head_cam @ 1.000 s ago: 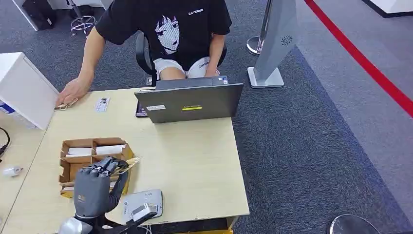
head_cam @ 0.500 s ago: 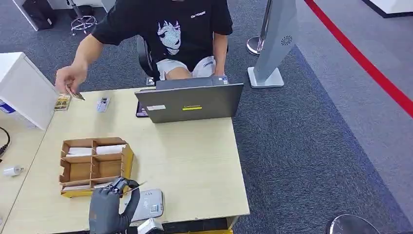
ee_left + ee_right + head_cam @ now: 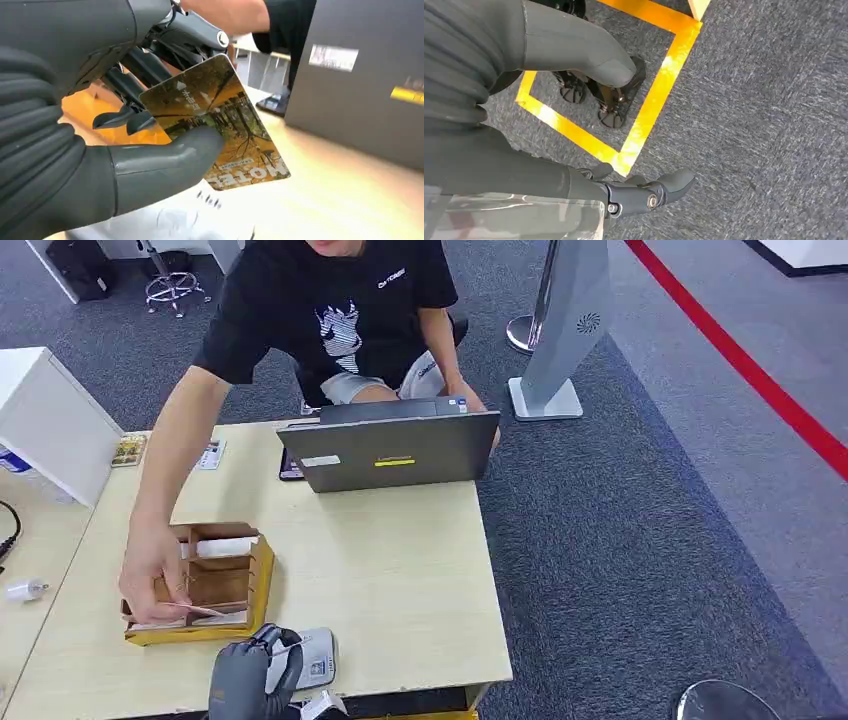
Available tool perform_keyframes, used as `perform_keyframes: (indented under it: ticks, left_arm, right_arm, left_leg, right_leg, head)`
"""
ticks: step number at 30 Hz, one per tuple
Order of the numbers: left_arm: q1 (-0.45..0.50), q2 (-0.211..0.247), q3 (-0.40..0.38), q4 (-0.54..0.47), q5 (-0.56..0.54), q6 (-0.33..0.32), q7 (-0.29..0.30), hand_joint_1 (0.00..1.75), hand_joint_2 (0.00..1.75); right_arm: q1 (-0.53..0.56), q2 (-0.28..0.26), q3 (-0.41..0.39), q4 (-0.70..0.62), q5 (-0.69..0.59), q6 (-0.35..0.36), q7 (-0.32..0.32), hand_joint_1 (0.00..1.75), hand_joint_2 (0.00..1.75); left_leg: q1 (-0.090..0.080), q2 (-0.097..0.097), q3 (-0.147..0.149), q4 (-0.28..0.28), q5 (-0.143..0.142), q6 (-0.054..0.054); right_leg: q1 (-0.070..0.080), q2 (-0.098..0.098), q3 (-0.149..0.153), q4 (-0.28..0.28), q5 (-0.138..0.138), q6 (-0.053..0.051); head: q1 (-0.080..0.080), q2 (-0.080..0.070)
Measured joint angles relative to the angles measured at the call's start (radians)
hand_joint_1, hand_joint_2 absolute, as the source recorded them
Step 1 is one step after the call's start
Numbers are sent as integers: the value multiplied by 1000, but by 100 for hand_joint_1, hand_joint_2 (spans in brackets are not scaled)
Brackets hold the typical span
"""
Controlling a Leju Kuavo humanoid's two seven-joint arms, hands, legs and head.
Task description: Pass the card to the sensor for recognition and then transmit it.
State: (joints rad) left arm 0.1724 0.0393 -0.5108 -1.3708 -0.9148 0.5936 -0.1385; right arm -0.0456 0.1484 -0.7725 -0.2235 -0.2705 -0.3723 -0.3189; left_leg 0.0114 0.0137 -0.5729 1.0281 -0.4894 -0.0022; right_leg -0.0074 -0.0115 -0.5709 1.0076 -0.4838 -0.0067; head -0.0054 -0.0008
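My left hand [image 3: 252,680] is at the table's near edge and pinches a yellow-brown card [image 3: 220,120] between thumb and fingers. In the head view the card [image 3: 288,646] shows as a thin sliver over the near-left part of the grey-white sensor pad [image 3: 312,662]. The left wrist view shows the card's printed face tilted just above the pale sensor [image 3: 165,220]; I cannot tell if they touch. My right hand [image 3: 524,170] hangs over the carpet with its fingers apart and nothing in them.
A person seated across the table reaches a hand [image 3: 150,582] into the cardboard divider box [image 3: 262,575], right beside my left hand. A grey laptop [image 3: 390,450] stands at the far edge. Two cards [image 3: 128,450] lie at the far left by a white box [image 3: 50,425].
My left hand has drawn back from the cardboard box to over the sensor, card still in it. The person's hand left the far-left cards and came down into the box.
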Motion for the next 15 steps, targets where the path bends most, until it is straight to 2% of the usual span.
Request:
perform_keyframes:
  ticks: [6,15]
  left_arm:
    - [-6,-13,0,63,-3,0,-3,175,175]
    - [-12,-16,0,79,-26,-7,14,175,175]
  right_arm:
    - [0,0,0,0,11,7,5,0,175]
    - [0,0,0,0,22,13,11,0,175]
  left_leg:
    - [0,0,0,0,0,0]
    - [0,0,0,0,0,0]
  right_leg:
    - [0,0,0,0,0,0]
    - [0,0,1,0,0,0]
  head:
    - [0,0]
    - [0,0]
